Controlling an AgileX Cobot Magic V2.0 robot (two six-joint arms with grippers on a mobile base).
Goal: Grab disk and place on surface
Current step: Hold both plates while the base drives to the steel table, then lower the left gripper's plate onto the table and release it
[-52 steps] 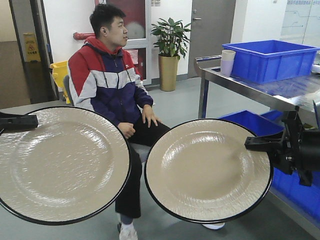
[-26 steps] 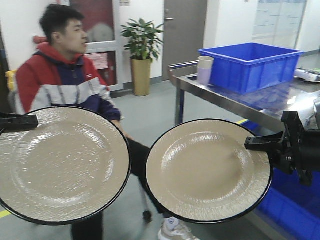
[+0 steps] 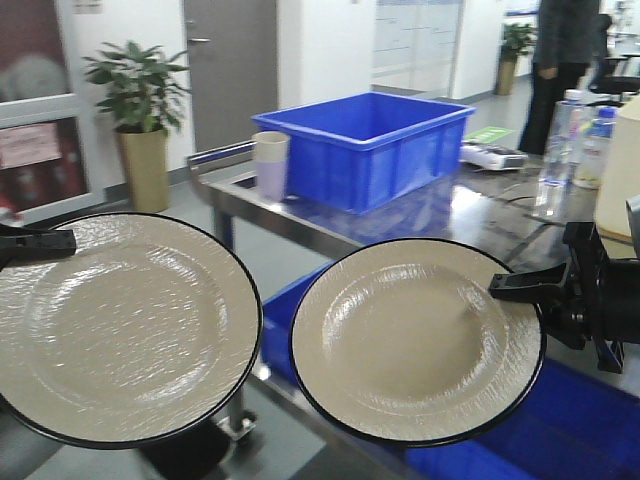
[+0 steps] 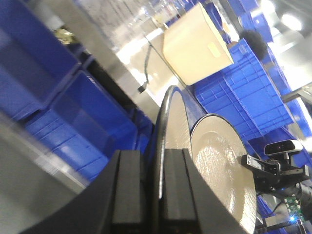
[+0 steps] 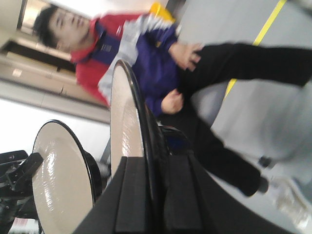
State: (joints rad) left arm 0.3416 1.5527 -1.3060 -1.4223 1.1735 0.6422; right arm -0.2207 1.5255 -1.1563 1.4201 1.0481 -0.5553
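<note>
Since a moment ago the seated man has slid out of the front view, and the steel table (image 3: 470, 215) now fills the space beyond my grippers.

Front view: my left gripper (image 3: 40, 243) pinches the left disk (image 3: 120, 330) at its upper rim, and my right gripper (image 3: 520, 288) pinches the right disk (image 3: 415, 340) at its side. Both disks are aloft, near each other but apart. Between and beyond them a blue bin (image 3: 365, 150) stands on the table, its floor hidden, with stacked cups (image 3: 270, 165) just beside it. Left wrist: fingers (image 4: 129, 190) pressed on the rim, blue crates (image 4: 48, 97) beyond. Right wrist: rim clamped, seated man (image 5: 136, 53) beyond.
</note>
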